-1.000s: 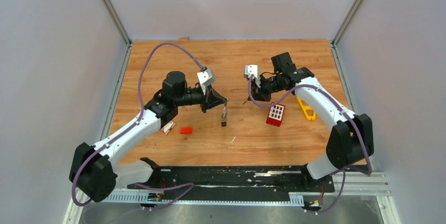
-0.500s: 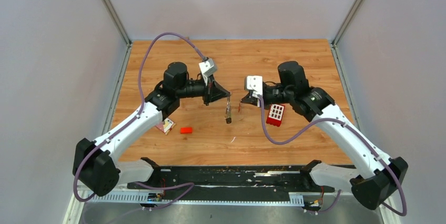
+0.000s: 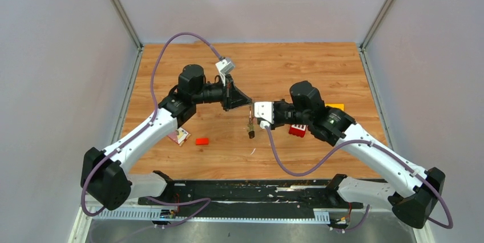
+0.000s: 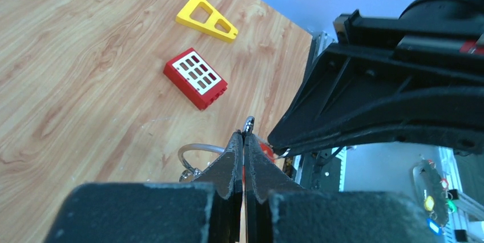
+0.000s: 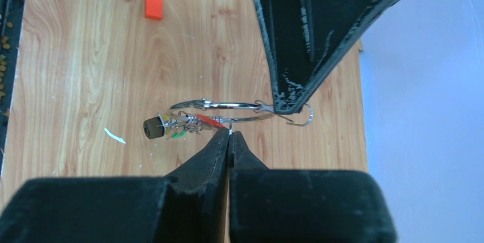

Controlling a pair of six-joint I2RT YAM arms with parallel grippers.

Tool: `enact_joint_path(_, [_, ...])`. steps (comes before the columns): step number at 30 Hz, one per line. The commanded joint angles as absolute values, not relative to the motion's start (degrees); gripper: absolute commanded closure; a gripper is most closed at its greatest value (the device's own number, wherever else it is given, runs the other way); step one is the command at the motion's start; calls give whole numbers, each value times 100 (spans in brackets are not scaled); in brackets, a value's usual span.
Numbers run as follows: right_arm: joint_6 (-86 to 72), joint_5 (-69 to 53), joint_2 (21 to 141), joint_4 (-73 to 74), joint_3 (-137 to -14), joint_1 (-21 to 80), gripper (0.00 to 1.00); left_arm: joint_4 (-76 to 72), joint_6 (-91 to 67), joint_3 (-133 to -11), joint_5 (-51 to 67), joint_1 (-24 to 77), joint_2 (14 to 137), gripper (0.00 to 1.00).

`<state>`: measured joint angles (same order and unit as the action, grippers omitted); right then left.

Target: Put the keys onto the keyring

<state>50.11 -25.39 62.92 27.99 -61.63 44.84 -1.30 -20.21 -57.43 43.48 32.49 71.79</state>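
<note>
The wooden table (image 3: 285, 60) is carrying everything, and above its middle the two arms are meeting tip to tip. The left hand (image 4: 244, 139) is squeezing its fingers fully together, and it is gripping the keyring (image 5: 228, 105) by one end, holding it up off the table. The right hand (image 5: 229, 134) is pressing in from the opposite side with its fingers closed tight as well. Its tips are touching the ring's lower wire and nipping what looks like the red-headed key (image 5: 210, 120).

Behind the right hand, under its arm, a red block with white squares (image 4: 195, 77) is lying flat, and a yellow plastic piece (image 4: 206, 17) is lying farther out past it. A small red block (image 5: 153, 1) is sitting well apart, on the left hand's outer side.

The keyring is showing as a thin silver wire loop, seen nearly edge-on from the right wrist, with a small hook poking out just past the left hand's fingertip. The keys (image 5: 171, 126) are dangling in a tight silver cluster from the ring's far end, below both hands, and a dark head and a bit of green are showing among them.
</note>
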Motion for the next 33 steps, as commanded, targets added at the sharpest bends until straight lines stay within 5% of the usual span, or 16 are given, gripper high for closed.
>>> enact_joint_path(1, [5320, -1689, 6086, 2259, -5828, 4836, 100, -380, -2598, -5962, 4385, 3247, 7187, 100])
enact_joint_path(33, [5387, -797, 5840, 1832, -5569, 5158, 100, -138, -2746, -5888, 4128, 3463, 7038, 100])
